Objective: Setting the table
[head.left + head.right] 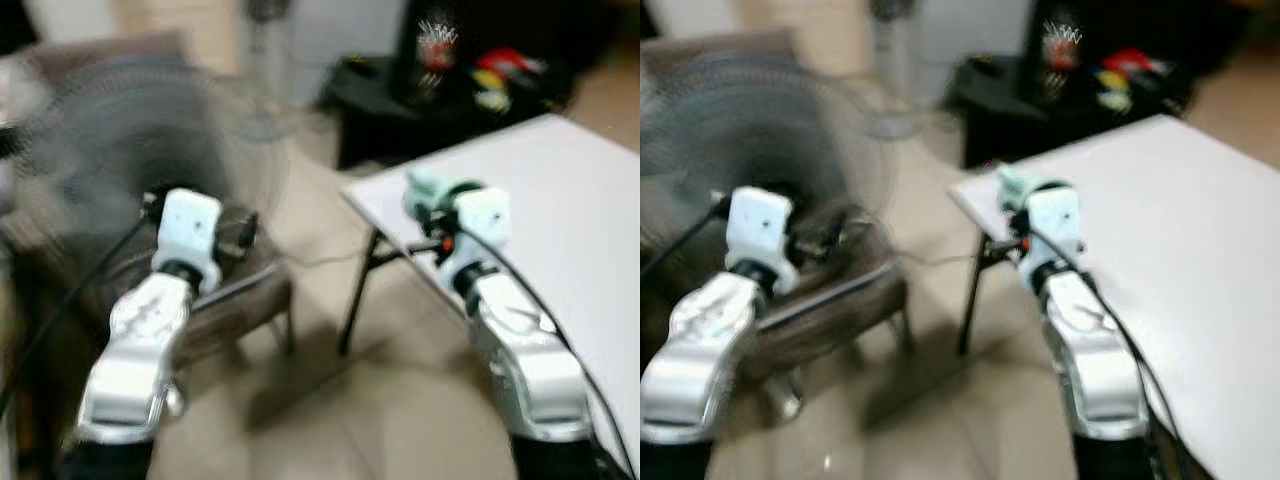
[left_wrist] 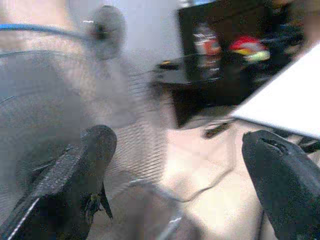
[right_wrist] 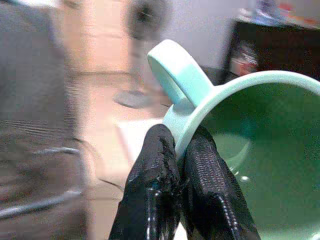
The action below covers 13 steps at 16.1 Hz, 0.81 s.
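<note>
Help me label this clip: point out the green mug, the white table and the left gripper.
green mug (image 3: 250,135): right wrist view, on its inner wall, the rim pinched by the right gripper (image 3: 182,150).
white table (image 1: 560,200): left eye view, on its bare top.
left gripper (image 2: 175,165): left wrist view, midway between its open fingertips.

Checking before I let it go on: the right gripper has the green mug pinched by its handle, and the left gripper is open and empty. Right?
Not quite. In the right wrist view the right gripper's fingers pinch the green mug by its rim, one inside and one outside, just beside the handle, not on it. The left gripper is indeed open and empty.
</note>
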Available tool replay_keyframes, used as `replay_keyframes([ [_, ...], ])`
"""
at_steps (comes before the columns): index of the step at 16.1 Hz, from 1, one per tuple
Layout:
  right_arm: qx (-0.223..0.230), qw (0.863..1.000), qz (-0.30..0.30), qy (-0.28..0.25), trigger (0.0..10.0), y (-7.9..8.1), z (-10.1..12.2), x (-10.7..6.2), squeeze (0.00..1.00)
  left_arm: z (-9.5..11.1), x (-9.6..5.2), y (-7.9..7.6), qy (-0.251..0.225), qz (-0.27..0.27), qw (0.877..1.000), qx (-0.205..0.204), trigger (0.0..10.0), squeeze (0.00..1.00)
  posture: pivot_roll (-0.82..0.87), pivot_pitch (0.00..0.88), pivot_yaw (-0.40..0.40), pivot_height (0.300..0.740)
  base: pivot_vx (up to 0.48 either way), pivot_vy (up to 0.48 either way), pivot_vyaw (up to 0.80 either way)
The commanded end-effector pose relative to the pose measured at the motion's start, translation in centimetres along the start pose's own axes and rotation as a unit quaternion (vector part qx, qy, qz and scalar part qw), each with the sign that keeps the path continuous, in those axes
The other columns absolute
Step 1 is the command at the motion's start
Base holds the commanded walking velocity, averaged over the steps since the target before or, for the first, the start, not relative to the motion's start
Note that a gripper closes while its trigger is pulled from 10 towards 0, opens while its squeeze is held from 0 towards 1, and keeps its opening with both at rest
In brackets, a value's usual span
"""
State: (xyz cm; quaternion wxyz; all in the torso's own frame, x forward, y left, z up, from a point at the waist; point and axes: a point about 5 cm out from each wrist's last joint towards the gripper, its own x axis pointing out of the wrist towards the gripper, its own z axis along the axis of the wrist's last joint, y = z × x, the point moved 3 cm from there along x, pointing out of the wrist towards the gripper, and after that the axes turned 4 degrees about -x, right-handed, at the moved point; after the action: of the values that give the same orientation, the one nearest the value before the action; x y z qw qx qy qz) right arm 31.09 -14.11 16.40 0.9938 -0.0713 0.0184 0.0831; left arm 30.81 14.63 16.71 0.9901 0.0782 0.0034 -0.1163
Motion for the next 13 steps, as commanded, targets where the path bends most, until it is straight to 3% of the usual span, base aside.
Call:
replay_keyframes([
  [1,0.005,1.000,0.000,-0.008,10.0,0.06,0.52,0.17,0.00,0.05,-0.03,0.25,0.000,0.000,1.000,0.005,10.0,0.00,0.07,0.000,0.004,0.740,0.345,0.000,-0.80],
  [13,-0.001,1.000,0.008,-0.004,10.0,0.14,0.72,0.24,0.00,-0.08,0.13,0.34,0.001,-0.003,1.000,0.006,10.0,0.00,0.05,0.000,-0.005,0.740,0.342,0.000,-0.80],
])
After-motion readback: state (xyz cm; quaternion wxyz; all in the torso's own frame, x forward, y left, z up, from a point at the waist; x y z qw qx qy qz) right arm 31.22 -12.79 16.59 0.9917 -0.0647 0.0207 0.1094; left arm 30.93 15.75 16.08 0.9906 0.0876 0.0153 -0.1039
